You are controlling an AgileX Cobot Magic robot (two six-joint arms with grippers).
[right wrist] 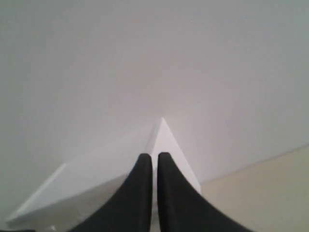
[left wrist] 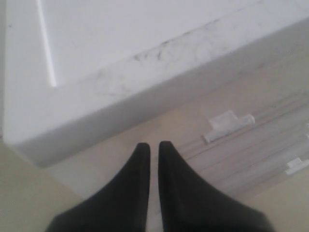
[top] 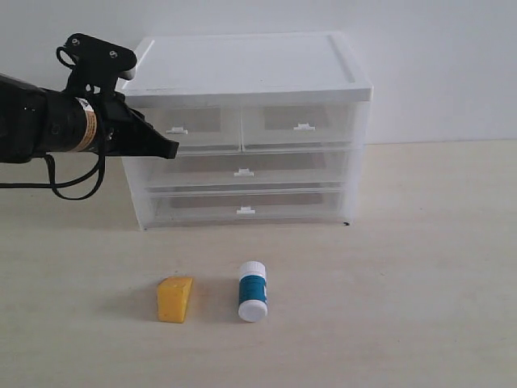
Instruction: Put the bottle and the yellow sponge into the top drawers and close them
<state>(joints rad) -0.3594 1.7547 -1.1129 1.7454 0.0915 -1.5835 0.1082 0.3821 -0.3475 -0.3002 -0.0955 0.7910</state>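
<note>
L & R jaws together, empty. Bottle [top: 253, 291]: teal label, txt unreadable.

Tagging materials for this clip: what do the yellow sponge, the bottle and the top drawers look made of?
Yellow sponge: likely foam, matte, grainy face. Bottle: probably plastic, smooth white cap and body, teal label. Top drawers: translucent plastic, frosted; dark patches show through.

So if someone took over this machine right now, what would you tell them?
Left claw: shut, empty, tip near the left top drawer's handle.
Right claw: shut, empty, outside the wide view.
Bottle and yellow sponge: side by side on the table before the cabinet.
Both top drawers closed.
Done: nothing yet.
Left: open drawers, load each item, close.
</note>
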